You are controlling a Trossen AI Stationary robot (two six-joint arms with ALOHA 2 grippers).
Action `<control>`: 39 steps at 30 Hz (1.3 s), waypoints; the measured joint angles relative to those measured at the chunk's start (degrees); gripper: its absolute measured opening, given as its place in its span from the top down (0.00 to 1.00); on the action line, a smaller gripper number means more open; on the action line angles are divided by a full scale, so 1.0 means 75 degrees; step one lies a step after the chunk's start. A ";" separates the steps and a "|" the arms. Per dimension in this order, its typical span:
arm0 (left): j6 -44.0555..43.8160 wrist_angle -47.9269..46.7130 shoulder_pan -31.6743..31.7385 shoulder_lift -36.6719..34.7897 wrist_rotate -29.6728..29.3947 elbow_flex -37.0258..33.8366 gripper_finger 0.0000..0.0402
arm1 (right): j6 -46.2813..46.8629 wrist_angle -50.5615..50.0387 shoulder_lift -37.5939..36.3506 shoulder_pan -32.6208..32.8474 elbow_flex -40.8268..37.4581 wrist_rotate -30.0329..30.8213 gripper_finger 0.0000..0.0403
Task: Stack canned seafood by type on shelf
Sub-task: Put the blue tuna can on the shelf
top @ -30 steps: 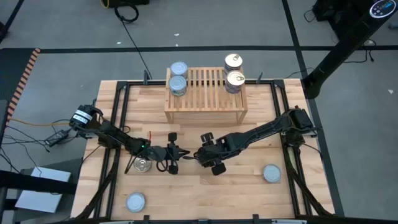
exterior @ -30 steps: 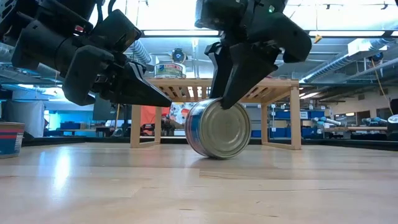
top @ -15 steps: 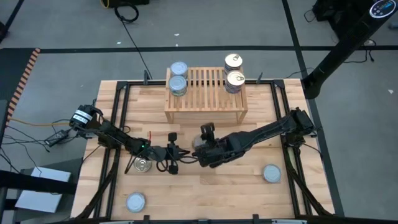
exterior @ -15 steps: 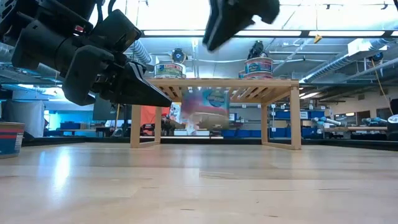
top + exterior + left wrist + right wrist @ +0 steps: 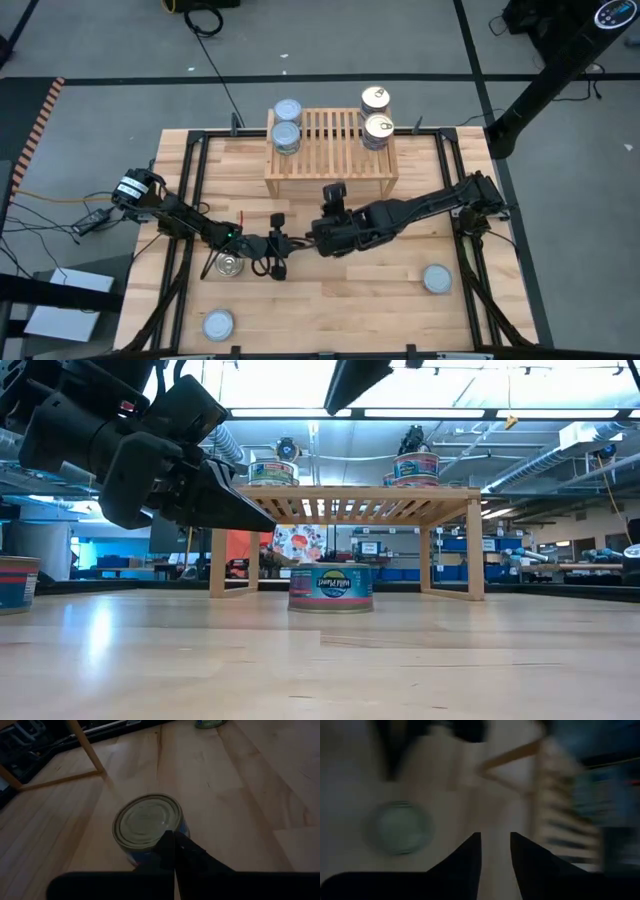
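High view, shelf (image 5: pixel 330 150): two silver-lid tins (image 5: pixel 286 128) at one end, two gold-lid tins (image 5: pixel 377 118) at the other.
Loose tins: one upright before shelf (image 5: pixel 331 587); three more on tabletop.
Right gripper (image 5: pixel 494 851): raised, slightly parted, empty.
Left gripper (image 5: pixel 174 851): pinched closed, empty, beside tin.
Progress: roughly half.

tin (image 5: pixel 331 587) label, wording not legible

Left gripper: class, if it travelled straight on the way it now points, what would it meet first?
Most likely the silver-lidded tin standing on the table, just ahead of the left gripper; the exact gap is unclear.
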 joint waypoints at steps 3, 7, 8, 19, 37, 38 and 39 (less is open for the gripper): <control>-0.0071 -0.0034 0.0000 0.0000 0.0024 0.0000 1.00 | 0.0833 -0.0175 -0.0012 -0.0053 -0.0161 -0.1426 0.74; -0.0416 -0.0133 0.0000 0.0000 0.0029 0.0000 1.00 | 0.1571 -0.0129 -0.0009 -0.0057 -0.0949 -0.2560 0.82; -0.0475 -0.0137 0.0000 0.0000 0.0032 0.0000 1.00 | 0.1714 0.0036 -0.0009 -0.0057 -0.1267 -0.2644 0.86; -0.0612 -0.0253 0.0976 0.0003 -0.0472 0.0003 1.00 | 0.2578 0.3988 0.0007 0.0112 -0.4633 -0.3635 0.98; 0.0757 0.0501 0.2070 0.1728 0.0943 0.0882 1.00 | 0.2490 0.6136 0.0006 -0.0417 -0.5514 -0.3809 0.98; 0.0757 0.0507 0.2075 0.1805 0.0967 0.0931 1.00 | 0.2489 0.6188 0.0000 -0.0425 -0.5561 -0.3807 0.98; 0.0755 0.0523 0.2075 0.1870 0.0980 0.0972 1.00 | 0.2487 0.6241 -0.0003 -0.0433 -0.5596 -0.3815 0.98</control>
